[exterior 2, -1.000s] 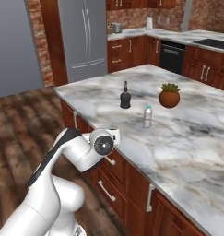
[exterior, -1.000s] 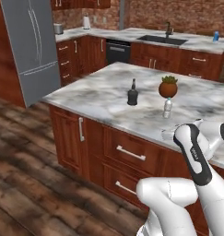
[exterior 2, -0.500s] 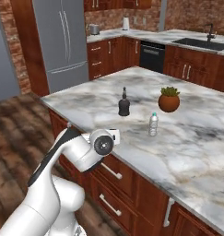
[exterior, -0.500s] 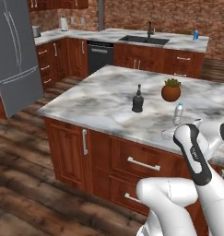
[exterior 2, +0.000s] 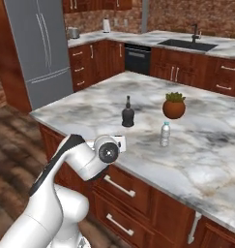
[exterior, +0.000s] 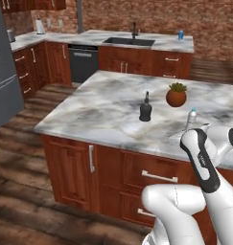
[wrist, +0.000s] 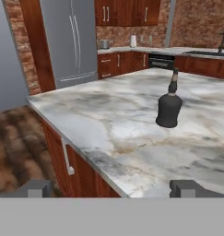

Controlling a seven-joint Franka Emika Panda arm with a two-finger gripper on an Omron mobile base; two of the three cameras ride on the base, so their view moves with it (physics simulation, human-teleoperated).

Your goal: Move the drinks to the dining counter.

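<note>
A squat black bottle (exterior: 145,109) (exterior 2: 127,114) (wrist: 169,108) stands upright on the marble island (exterior: 89,112). A clear water bottle (exterior: 191,119) (exterior 2: 165,134) stands a little to its right, nearer the island's front edge. Far back, a blue-and-white can (exterior: 180,34) sits on the dining counter (exterior: 99,37) (exterior 2: 138,35), right of the black sink (exterior: 129,42). My gripper (wrist: 113,189) hangs open and empty at the island's near edge, short of the black bottle, which lies ahead and to the right in the hand view.
A terracotta pot with a green plant (exterior: 176,95) (exterior 2: 173,106) stands behind the water bottle. The island's drawers and handles (exterior: 158,177) face me. A steel fridge (exterior 2: 39,48) is at the left, a dishwasher (exterior: 83,62) under the back counter.
The whole scene has shifted, so the base has moved: the island sits nearer and more central and the fridge has slid off to the left. The gripper stays open.
</note>
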